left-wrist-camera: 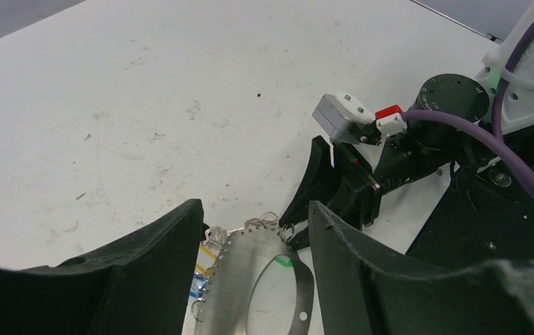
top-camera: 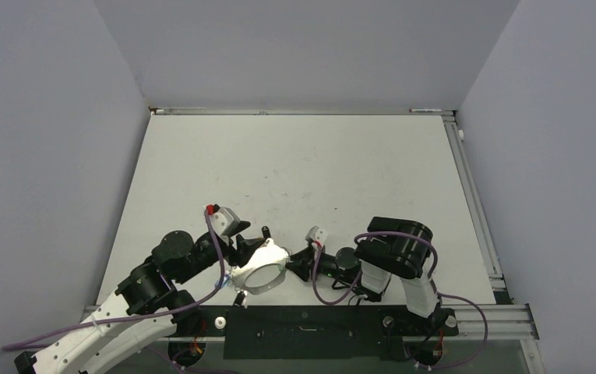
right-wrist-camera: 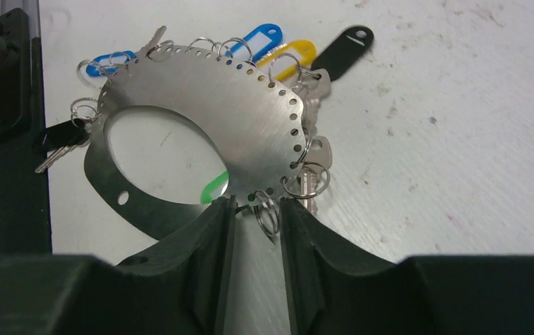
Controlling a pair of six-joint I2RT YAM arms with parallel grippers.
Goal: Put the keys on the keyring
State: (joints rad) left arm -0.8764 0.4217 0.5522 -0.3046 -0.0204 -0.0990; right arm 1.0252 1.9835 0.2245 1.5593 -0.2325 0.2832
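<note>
Fitting a key's split ring (right-wrist-camera: 267,216) to the keyring (right-wrist-camera: 201,105) rim, at the middle of the table's (right-wrist-camera: 459,139) near edge.
Most keys (right-wrist-camera: 317,150) already hang round the rim, and a green tag (right-wrist-camera: 215,187) shows through the hole. The right hand (right-wrist-camera: 258,204) is barely open, astride the rim and split ring and clamping neither. The left hand (left-wrist-camera: 255,207) hovers over it, half open and empty. Next, probably, it steadies the keyring while the right goes for a loose key.
</note>
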